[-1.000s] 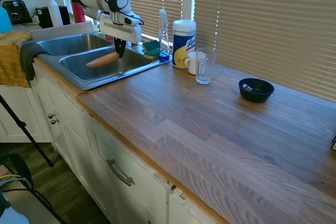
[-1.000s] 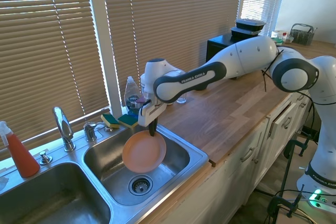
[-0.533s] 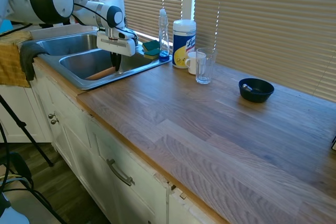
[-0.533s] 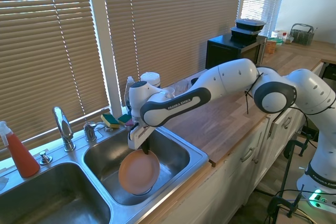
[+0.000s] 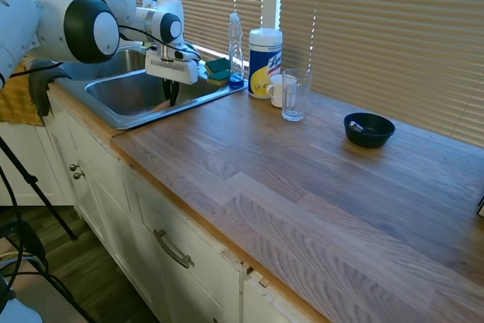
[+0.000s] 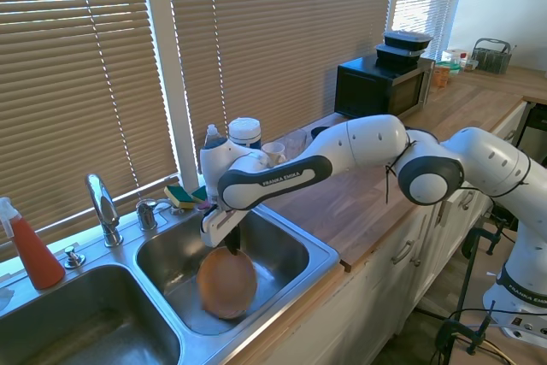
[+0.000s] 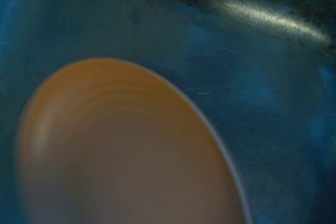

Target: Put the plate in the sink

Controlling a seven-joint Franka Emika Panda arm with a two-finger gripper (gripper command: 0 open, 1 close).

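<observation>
The shallow round terracotta-orange plate (image 6: 226, 283) hangs on edge inside the right basin of the stainless steel double-basin sink (image 6: 320, 251), its lower rim at or just above the basin floor; whether it touches cannot be told. The hand (image 6: 232, 246) is closed, pinching the plate's upper rim. Released while this upright, the plate would likely tip and clatter against the steel, or chip. The white arm reaches in low from the wooden surface (image 5: 318, 179) side, wrist pointing the fingers straight down. Behind stands the curved chrome faucet (image 6: 102, 204).
</observation>
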